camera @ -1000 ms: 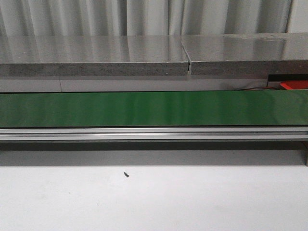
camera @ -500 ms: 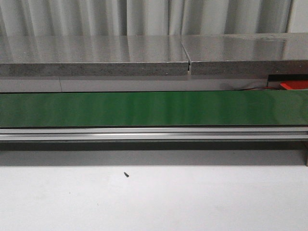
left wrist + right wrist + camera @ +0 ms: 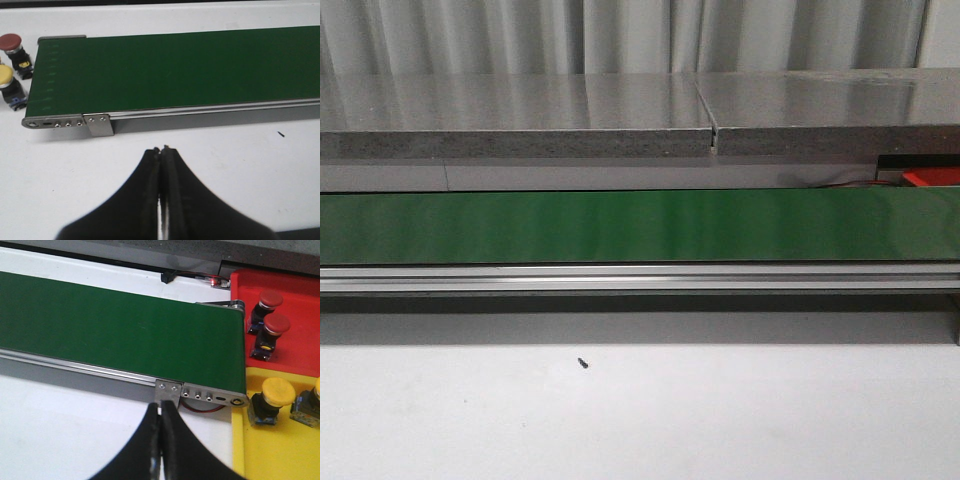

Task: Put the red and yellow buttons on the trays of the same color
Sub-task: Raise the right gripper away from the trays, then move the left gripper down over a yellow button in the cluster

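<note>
1. Left gripper (image 3: 161, 150) has its two black fingers pressed together with nothing between them; it hangs over the white table (image 3: 240, 165) on the near side of the green conveyor belt (image 3: 175, 70).
2. Right gripper (image 3: 160, 407) is likewise closed and empty, just before the belt's metal end bracket (image 3: 168, 388).
3. Past one belt end, a red button (image 3: 11, 44) and a yellow button (image 3: 5, 76) stand on the table, both partly cut off by the picture's edge.
4. Past the other end, two red buttons (image 3: 270, 299) (image 3: 276, 325) stand on the red tray (image 3: 300, 285).
5. On the yellow tray (image 3: 280, 450) sits one yellow button (image 3: 277, 390); a second (image 3: 316, 385) is cropped by the edge.
6. From the front, neither gripper shows; only a sliver of the red tray appears.
</note>
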Robot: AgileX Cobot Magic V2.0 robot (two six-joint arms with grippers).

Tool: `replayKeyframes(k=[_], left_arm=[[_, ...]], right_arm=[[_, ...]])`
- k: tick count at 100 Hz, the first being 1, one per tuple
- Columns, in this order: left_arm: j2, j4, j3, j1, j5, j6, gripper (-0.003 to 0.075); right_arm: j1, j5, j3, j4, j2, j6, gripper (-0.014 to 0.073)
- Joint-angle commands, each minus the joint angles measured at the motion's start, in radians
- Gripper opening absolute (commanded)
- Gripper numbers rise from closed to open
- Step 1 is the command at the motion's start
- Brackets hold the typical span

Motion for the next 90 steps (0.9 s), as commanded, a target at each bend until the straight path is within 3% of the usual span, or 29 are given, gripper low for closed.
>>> replayKeyframes(k=[1,16,36,48,70,90], left_arm=[[0.071,0.039,-0.028,-0.006,-0.125,-0.056,-0.0019],[0.216,0.032,-0.071,0.032,-0.171,-0.082,-0.0019],[0.392,0.032,-0.173,0.170,-0.170,-0.080,0.0002],[0.470,0.001,-0.219,0.252,-0.197,-0.080,0.0116],[0.626,-0.038,-0.295,0.391,-0.184,-0.080,0.0444],[0.789,-0.054,-0.390,0.480,-0.103,-0.080,0.0463]], right_arm=[[0.004,-0.072,-0.027,0.025,0.001,-0.011,-0.0068],[0.004,-0.071,-0.027,0.024,0.001,-0.011,-0.0068],[0.004,-0.062,-0.027,0.024,0.001,-0.011,-0.0068],[0.004,-0.062,-0.027,0.024,0.001,-0.011,-0.0068],[0.004,-0.062,-0.027,0.024,0.001,-0.011,-0.0068],[0.004,-0.065,-0.027,0.024,0.002,-0.011,-0.0068]])
